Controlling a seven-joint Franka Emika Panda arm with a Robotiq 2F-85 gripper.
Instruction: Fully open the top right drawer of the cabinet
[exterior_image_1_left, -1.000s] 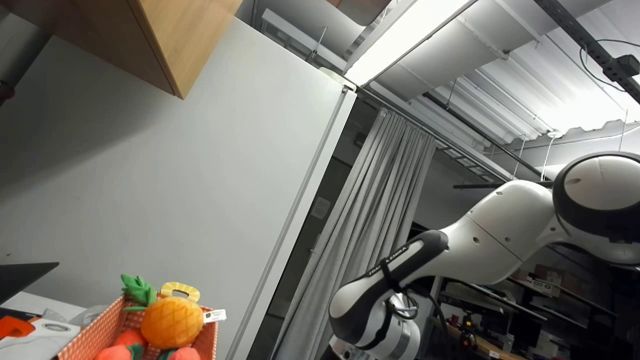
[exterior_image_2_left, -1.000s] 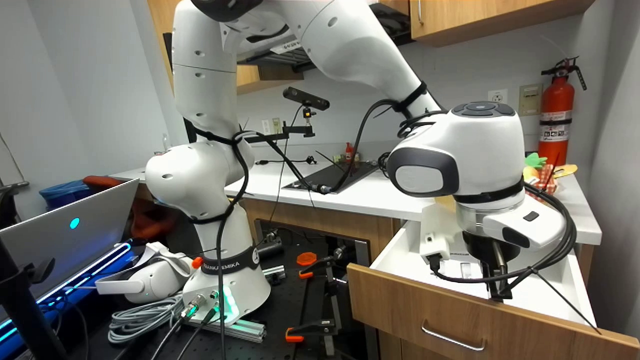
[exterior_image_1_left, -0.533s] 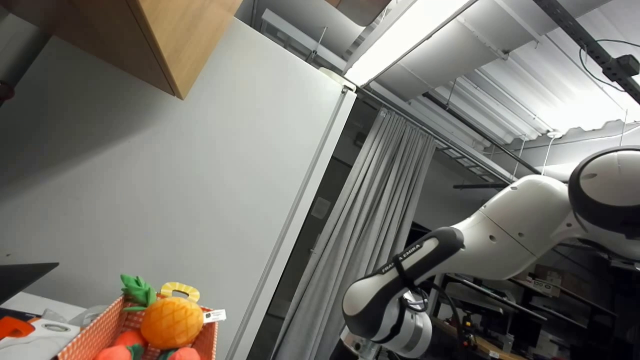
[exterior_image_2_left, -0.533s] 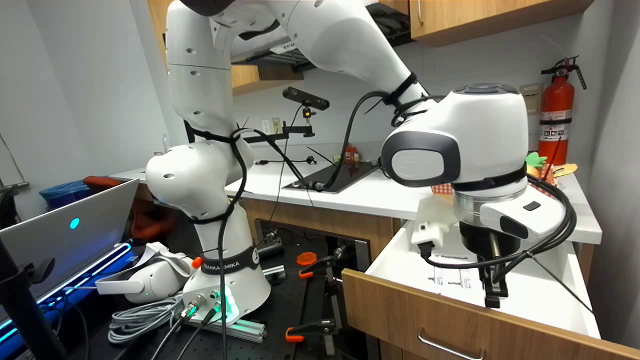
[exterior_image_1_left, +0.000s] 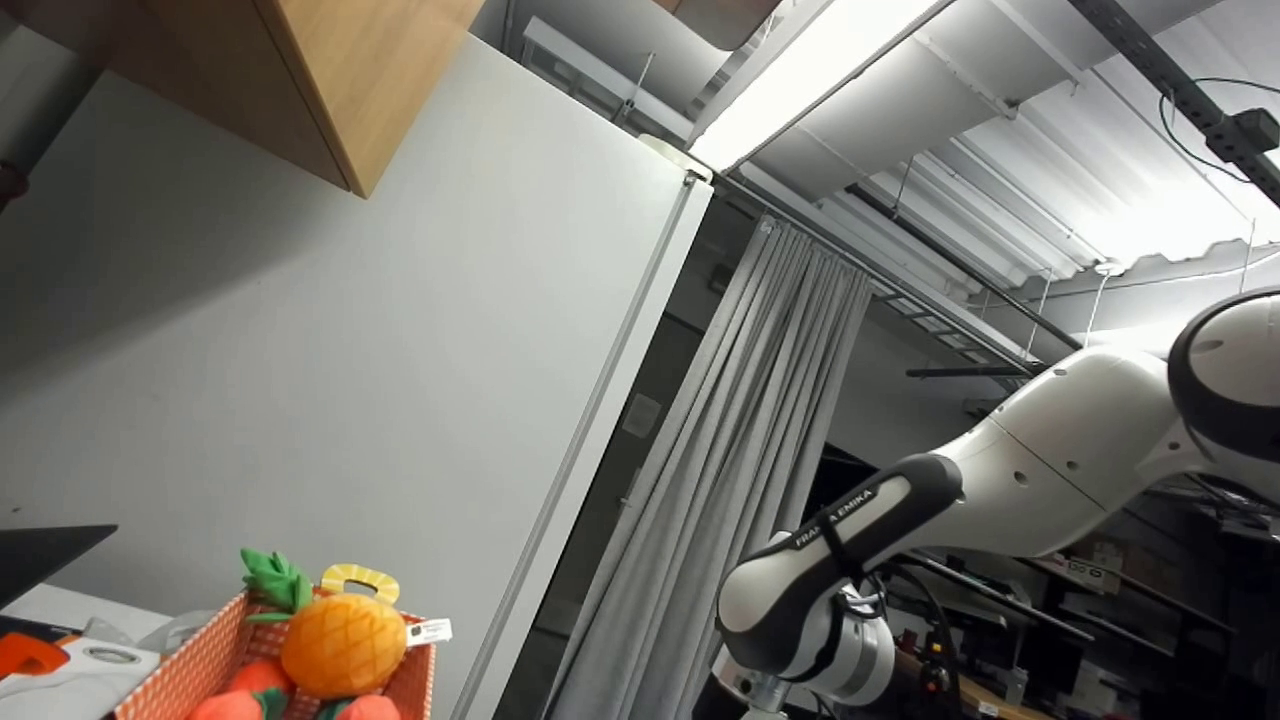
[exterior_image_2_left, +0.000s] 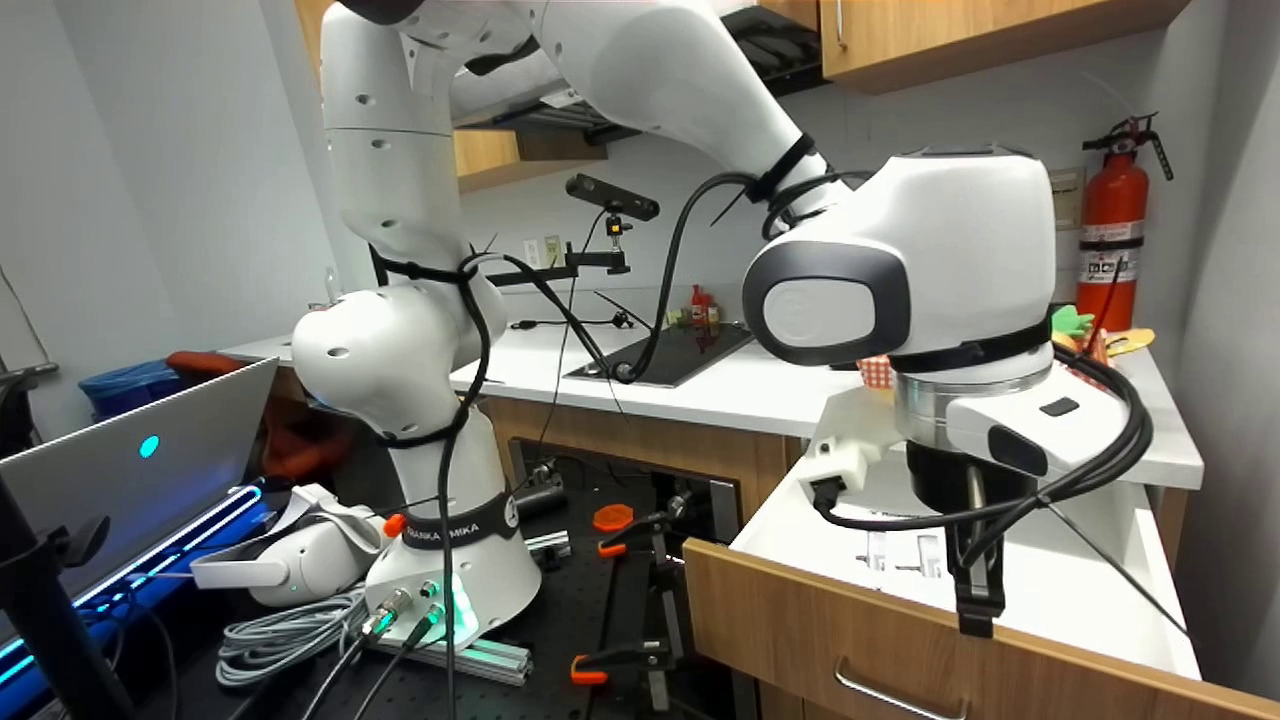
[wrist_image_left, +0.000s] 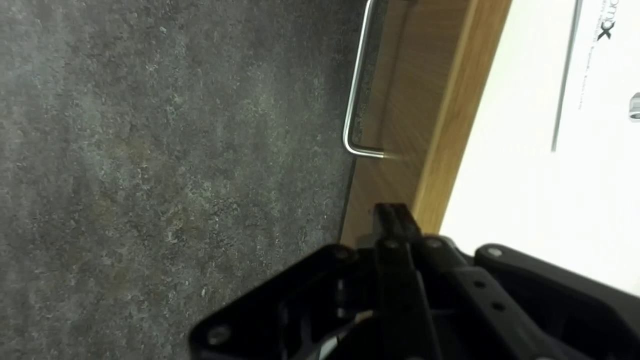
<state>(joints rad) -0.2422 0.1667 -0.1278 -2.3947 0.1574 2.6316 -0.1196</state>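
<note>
At the front of the pulled-out drawer (exterior_image_2_left: 790, 625), we saw the gripper (exterior_image_2_left: 977, 622) point downward in an exterior view, its tip over the top edge of the drawer's wooden face; whether it touched the wood, we could not tell. The drawer stood out from the cabinet (exterior_image_2_left: 690, 450) beneath the white counter (exterior_image_2_left: 740, 402), though we could not say whether it was out to its full length. A metal handle (exterior_image_2_left: 885, 699) ran across the drawer's outer face, and printed matter (exterior_image_2_left: 928, 557) lay inside the drawer. Beyond the drawer, we spotted a red fire extinguisher (exterior_image_2_left: 1112, 235).

In the wrist view, we found the fingertips (wrist_image_left: 386, 221) together beside the drawer's front edge, with nothing visible in their hold; the handle was near them, apart. A mottled gray surface (wrist_image_left: 175, 150) spread below the drawer.

In an exterior view, we noted a checked basket (exterior_image_1_left: 195, 655) bearing a plush pineapple (exterior_image_1_left: 345, 645), set on the counter behind the drawer, and the arm (exterior_image_1_left: 1030, 470) bent downward.
</note>
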